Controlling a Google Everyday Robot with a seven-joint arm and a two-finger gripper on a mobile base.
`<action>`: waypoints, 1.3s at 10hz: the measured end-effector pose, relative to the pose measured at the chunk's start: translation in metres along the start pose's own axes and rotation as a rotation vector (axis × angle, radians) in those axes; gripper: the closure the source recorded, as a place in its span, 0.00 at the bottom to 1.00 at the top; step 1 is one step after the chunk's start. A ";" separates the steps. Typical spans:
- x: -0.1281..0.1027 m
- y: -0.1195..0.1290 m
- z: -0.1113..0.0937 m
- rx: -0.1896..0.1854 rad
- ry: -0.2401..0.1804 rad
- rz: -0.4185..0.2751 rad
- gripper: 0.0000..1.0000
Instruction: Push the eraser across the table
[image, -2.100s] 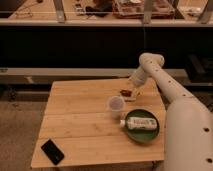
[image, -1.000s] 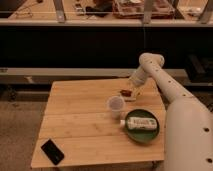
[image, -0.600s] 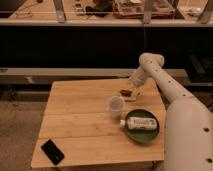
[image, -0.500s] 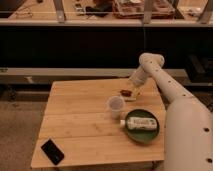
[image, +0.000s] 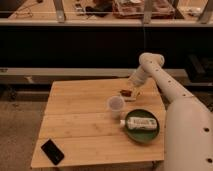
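The eraser (image: 52, 151) is a flat black slab lying at an angle near the front left corner of the bamboo table (image: 80, 107). My gripper (image: 132, 90) hangs low over the far right part of the table, just beside a small reddish-brown object (image: 125, 92). It is far from the eraser, on the opposite corner. The white arm reaches in from the right foreground.
A translucent cup (image: 116, 105) stands near the table's middle right. A green plate (image: 148, 136) holding a white bottle-like item (image: 141, 123) sits at the front right. Dark shelving runs behind the table; carpet lies to the left.
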 end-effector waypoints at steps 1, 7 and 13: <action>-0.015 -0.009 -0.021 0.019 0.018 -0.054 0.38; -0.217 -0.006 -0.121 0.112 -0.082 -0.476 0.46; -0.307 0.097 -0.099 0.013 -0.208 -0.778 0.69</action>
